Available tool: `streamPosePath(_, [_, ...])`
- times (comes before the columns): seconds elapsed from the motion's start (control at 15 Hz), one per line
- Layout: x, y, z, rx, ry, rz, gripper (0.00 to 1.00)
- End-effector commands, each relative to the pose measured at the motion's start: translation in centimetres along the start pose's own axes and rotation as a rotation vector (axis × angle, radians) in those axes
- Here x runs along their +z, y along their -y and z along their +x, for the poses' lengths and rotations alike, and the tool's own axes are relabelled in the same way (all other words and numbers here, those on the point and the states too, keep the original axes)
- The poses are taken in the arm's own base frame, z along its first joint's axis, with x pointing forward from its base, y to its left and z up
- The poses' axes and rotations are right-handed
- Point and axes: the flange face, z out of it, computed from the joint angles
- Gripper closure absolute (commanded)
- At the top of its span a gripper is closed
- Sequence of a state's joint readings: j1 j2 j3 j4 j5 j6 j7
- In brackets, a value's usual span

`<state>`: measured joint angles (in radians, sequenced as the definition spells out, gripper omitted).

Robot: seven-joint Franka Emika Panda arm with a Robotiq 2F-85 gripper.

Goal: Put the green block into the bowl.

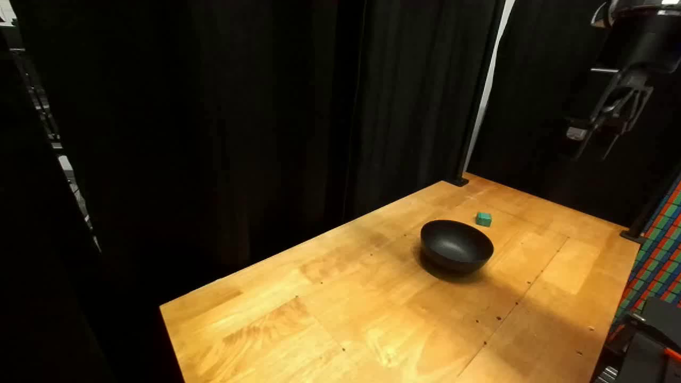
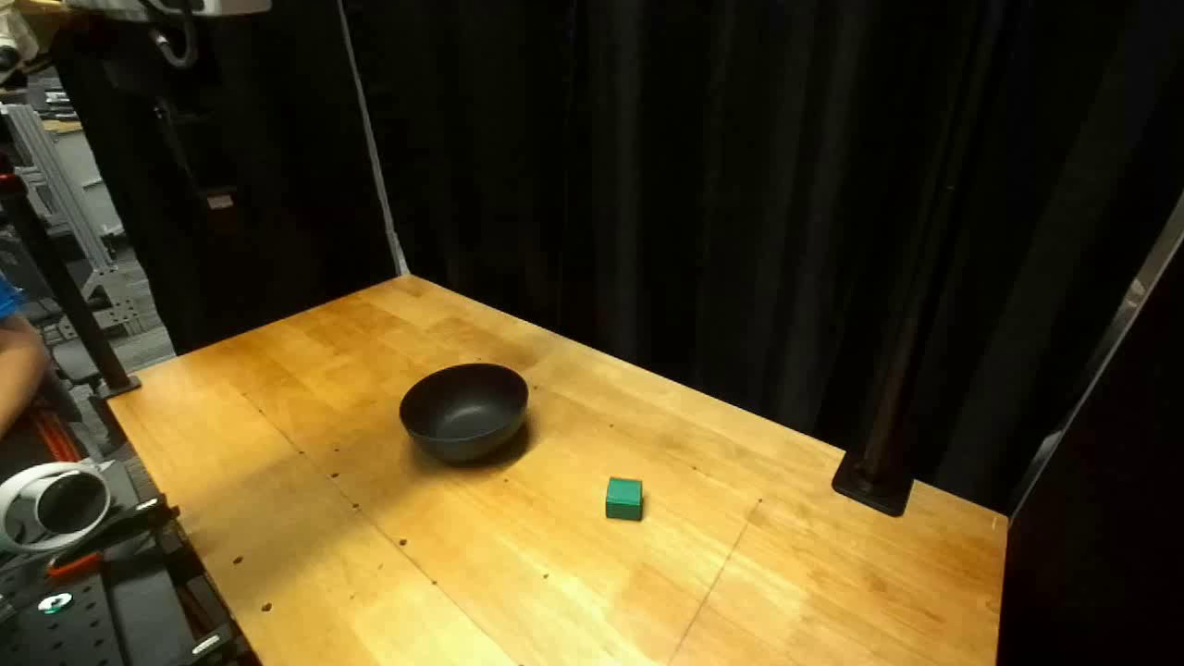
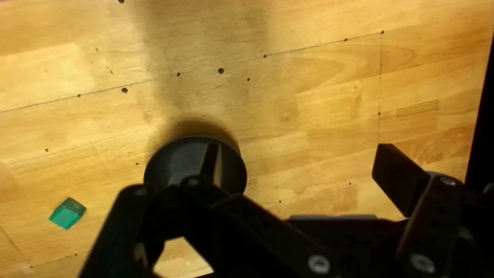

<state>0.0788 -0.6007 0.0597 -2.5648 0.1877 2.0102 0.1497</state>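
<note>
The green block (image 1: 483, 219) is a small cube lying on the wooden table beside the bowl. It also shows in an exterior view (image 2: 624, 499) and at the lower left of the wrist view (image 3: 68, 213). The black bowl (image 1: 456, 247) stands upright on the table and looks empty in both exterior views (image 2: 465, 413). In the wrist view the bowl (image 3: 185, 158) is partly hidden behind a finger. My gripper (image 1: 593, 151) is high above the table, apart from block and bowl. Its fingers are wide apart with nothing between them in the wrist view (image 3: 299, 162).
The wooden table (image 1: 330, 314) has black curtains (image 2: 684, 185) along its back. A black post (image 2: 874, 481) stands at a table edge, with another post base (image 1: 632, 235) at a corner. A dark cart (image 2: 102, 592) with a white ring-shaped object (image 2: 23, 509) stands beside the table.
</note>
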Motion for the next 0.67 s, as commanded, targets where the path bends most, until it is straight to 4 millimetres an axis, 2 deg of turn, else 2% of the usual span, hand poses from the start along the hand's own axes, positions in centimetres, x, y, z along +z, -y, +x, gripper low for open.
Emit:
streamPosePath(0.0, [-0.2,0.0,0.0,0.0,-0.001,0.0,0.0])
streamPosePath(0.33, [-0.4,0.1,0.1,-0.001,-0.008,0.001,0.0])
streamPosePath(0.4, [0.5,0.0,1.2,0.049,-0.02,-0.015,0.0])
streamPosePath(0.6, [3.1,-3.4,6.5,0.238,-0.083,-0.029,0.0])
